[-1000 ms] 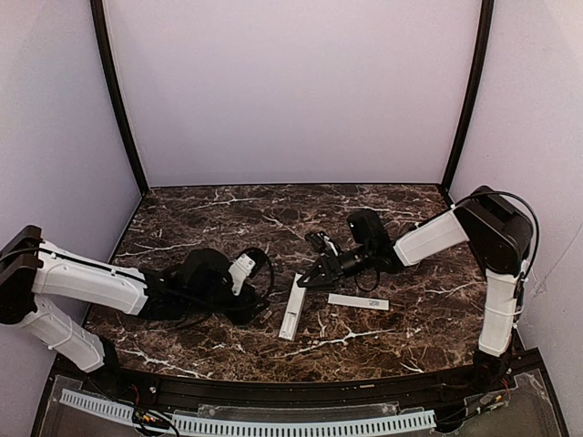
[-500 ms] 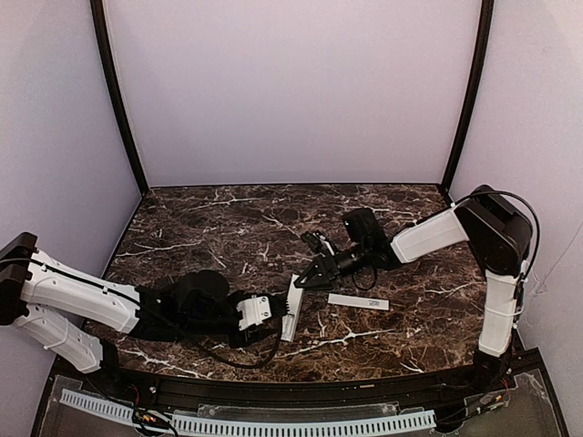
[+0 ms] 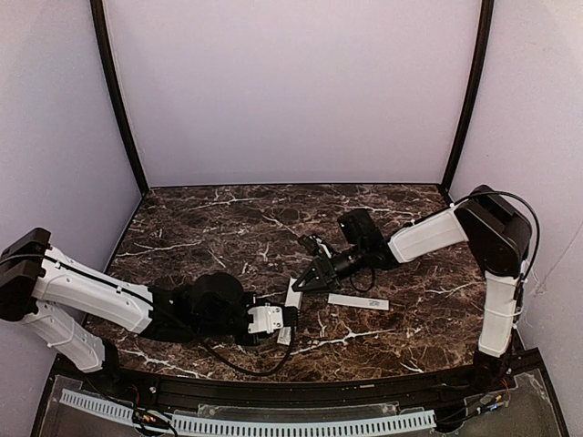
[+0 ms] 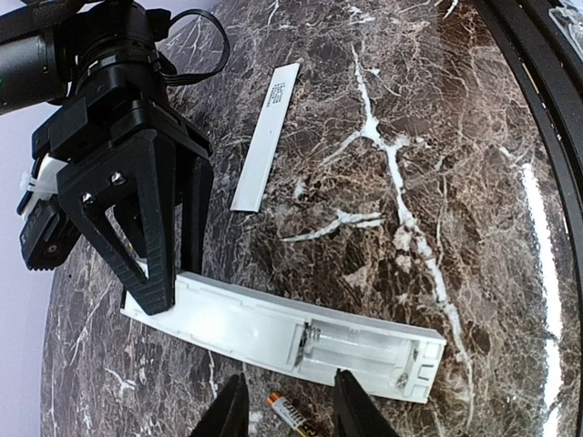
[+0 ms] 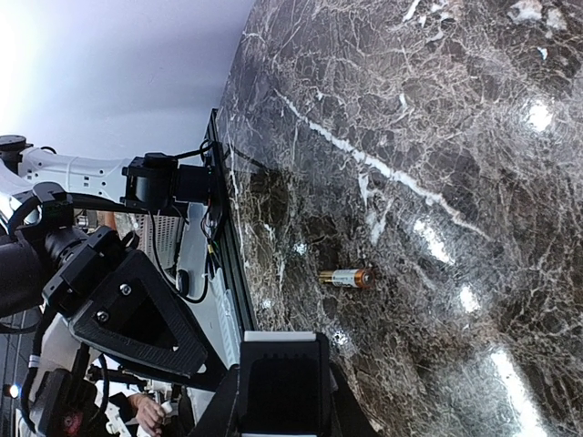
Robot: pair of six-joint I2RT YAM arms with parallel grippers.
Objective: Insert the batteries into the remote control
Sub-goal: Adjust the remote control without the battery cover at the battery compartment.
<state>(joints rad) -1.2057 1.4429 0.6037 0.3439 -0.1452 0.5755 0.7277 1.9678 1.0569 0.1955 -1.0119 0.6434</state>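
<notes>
One battery (image 4: 290, 414) on worktop (image 4: 437, 164) just beside remote control (image 4: 273, 328) with open empty slot (image 4: 360, 350) | left pincer (image 4: 289, 390) wide around battery, no grip yet | right pincer (image 4: 173, 282) clamped on remote control end | step: pick-up | next: close, lift, line up with slot

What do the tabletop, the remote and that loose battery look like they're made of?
The table looks like polished dark brown marble, or a marble-look laminate: white veins and glossy highlights. The remote control seems to be matte white moulded plastic, with its battery bay open. The battery looks metal-cased, with a shiny gold and dark wrap.
</notes>
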